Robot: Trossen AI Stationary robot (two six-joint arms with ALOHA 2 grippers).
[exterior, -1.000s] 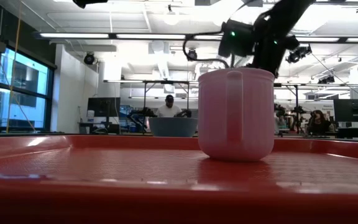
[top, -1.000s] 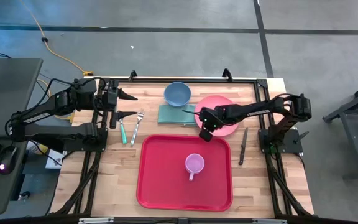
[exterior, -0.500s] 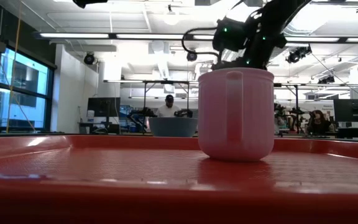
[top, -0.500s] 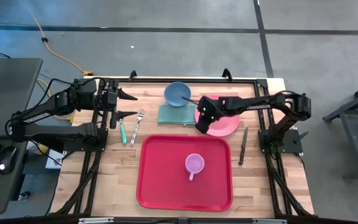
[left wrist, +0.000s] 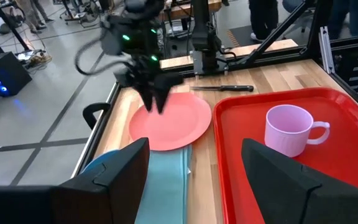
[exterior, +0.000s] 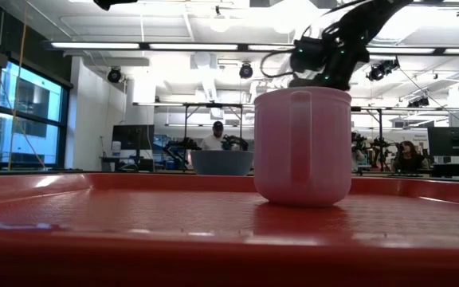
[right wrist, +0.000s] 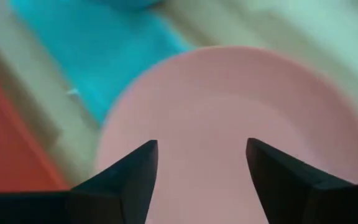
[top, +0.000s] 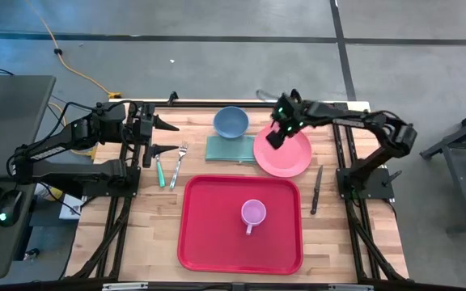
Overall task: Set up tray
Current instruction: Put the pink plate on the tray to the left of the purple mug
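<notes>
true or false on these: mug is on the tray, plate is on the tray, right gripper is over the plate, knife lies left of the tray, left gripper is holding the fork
1. The pink mug stands on the red tray: true.
2. The pink plate is on the tray: false, it lies on the table beyond the tray.
3. The right gripper is over the plate, open: true.
4. The knife lies left of the tray: false, it lies to its right.
5. The left gripper holds the fork: false, it is open and empty.

I can read no text, label, brand, number or sign in any of my views. The tray, the cup and the plate are all plain, and the screens in the room behind are too far to make out.
</notes>
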